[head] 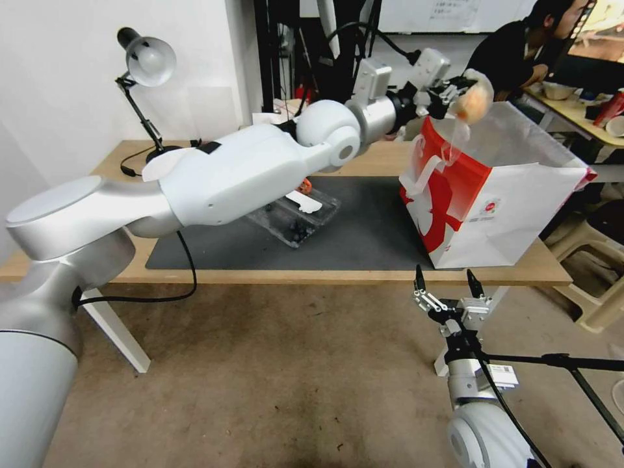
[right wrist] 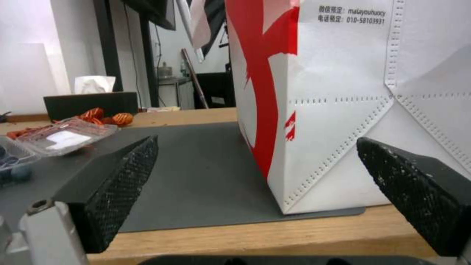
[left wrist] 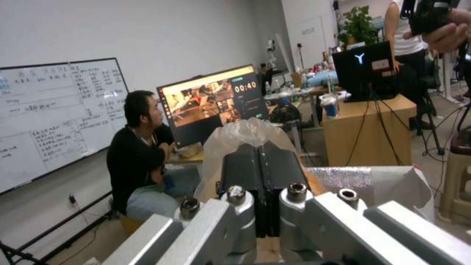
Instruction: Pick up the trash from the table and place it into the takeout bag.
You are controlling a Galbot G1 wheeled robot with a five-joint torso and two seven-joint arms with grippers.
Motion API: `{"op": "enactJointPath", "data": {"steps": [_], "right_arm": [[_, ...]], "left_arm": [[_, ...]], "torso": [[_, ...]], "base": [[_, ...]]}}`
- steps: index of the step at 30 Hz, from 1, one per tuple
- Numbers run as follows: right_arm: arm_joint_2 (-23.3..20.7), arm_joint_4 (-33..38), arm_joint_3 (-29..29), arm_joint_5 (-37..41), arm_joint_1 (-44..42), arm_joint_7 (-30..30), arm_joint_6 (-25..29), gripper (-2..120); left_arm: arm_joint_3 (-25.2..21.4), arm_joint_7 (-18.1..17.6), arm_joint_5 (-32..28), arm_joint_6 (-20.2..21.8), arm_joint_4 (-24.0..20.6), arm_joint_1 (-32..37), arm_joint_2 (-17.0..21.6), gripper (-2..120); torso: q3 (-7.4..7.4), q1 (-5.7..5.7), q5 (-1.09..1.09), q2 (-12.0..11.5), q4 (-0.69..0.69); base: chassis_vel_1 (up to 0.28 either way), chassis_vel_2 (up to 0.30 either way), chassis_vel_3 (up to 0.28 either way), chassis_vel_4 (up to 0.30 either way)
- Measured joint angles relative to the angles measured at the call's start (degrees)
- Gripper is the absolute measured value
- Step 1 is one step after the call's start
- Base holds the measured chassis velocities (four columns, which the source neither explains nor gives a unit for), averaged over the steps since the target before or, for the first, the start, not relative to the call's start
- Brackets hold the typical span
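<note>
My left gripper (head: 458, 88) reaches across the table (head: 260, 276) and is shut on the clear wrap of a plastic-wrapped tan bun (head: 476, 99), held just above the open mouth of the red-and-white takeout bag (head: 494, 195). In the left wrist view the shut gripper (left wrist: 260, 147) pinches the crinkled plastic (left wrist: 248, 134), with the bag's silver lining (left wrist: 343, 176) below. My right gripper (head: 448, 286) hangs open in front of the table's front edge, facing the bag's lower corner (right wrist: 343, 92). Orange-red crayfish shells lie at the back of the dark mat (right wrist: 196, 165).
A clear plastic clamshell box (head: 299, 214) lies on the mat under my left forearm. A desk lamp (head: 146, 62) stands at the table's back left and a dark tissue box (right wrist: 93, 103) behind the shells. A beige stool (head: 598, 273) stands right of the table.
</note>
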Motion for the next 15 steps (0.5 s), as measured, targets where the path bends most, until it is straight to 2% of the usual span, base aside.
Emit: {"op": "enactJointPath", "data": {"steps": [5, 12, 15], "right_arm": [[0.02, 0.04, 0.18, 0.19, -0.02, 0.00, 0.18, 100], [-0.09, 0.17, 0.51, 0.51, -0.03, 0.00, 0.31, 100], [-0.20, 0.21, 0.73, 0.74, -0.03, 0.00, 0.35, 100]], "left_arm": [[1.64, 0.70, 0.23, -0.24, 2.58, -0.57, -2.33, 0], [2.72, 0.76, 1.32, -0.30, 3.38, -0.63, -3.71, 0], [3.06, 0.75, 1.49, -0.30, 3.43, -0.79, -4.09, 10]], "torso": [[0.00, 0.00, 0.00, 0.00, 0.00], [0.00, 0.00, 0.00, 0.00, 0.00], [0.00, 0.00, -0.01, 0.00, 0.01]], "base": [[0.000, 0.000, 0.000, 0.000], [0.000, 0.000, 0.000, 0.000], [0.000, 0.000, 0.000, 0.000]]}}
